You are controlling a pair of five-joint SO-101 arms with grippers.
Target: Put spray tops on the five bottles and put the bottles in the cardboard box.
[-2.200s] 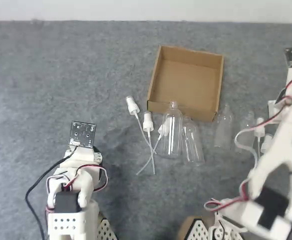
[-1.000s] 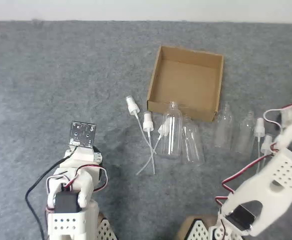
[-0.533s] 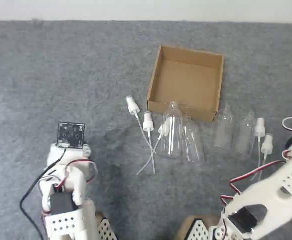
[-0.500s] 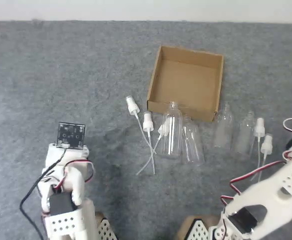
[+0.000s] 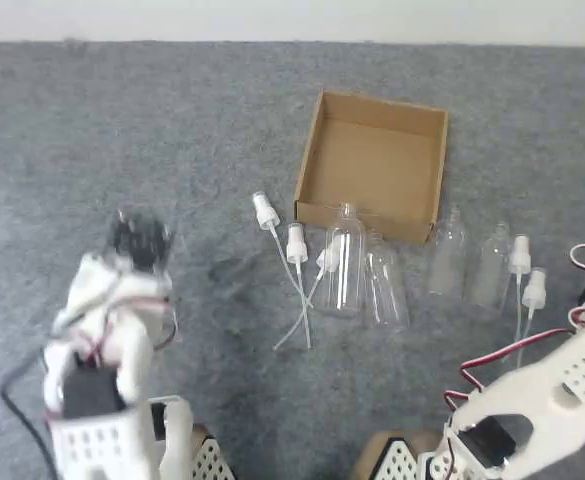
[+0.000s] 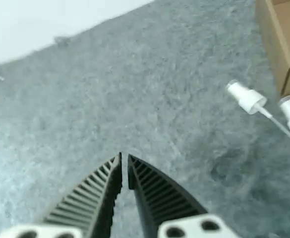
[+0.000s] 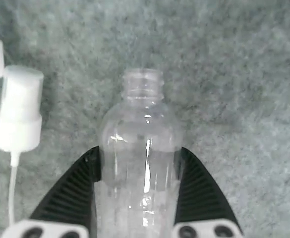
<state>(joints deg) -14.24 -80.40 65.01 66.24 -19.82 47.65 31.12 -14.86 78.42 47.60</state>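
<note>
Grey carpeted surface (image 5: 122, 120), with a pale wall along its far edge.

Right tool (image 7: 139, 154): one finger stands on each side of a clear bottle (image 7: 144, 119), pressed to its walls. It appears clamped on the body below the shoulder. The neck is bare, with no top fitted. Just beside the bottle lies a white spray top (image 7: 17, 116) with its dip tube.

Left tool (image 6: 124, 157): the fingers are drawn almost together with a thin slit between them. It holds nothing and hangs above bare carpet toward the surface's left edge. Beyond it lie two loose spray tops (image 6: 246, 96). The cardboard box (image 5: 372, 160) sits near the middle of the far edge, with no bottle in it yet. Four other bottles (image 5: 344, 262), all uncapped, lie between the box's near wall and the right edge.

Assessment: the task is at its first step, with nothing capped or boxed. The next move likely calls for the right tool to hold its bottle steady with the neck clear. The left tool must spread its fingers, take a spray top and feed the tube into the neck. The thin tube may catch on the rim.
</note>
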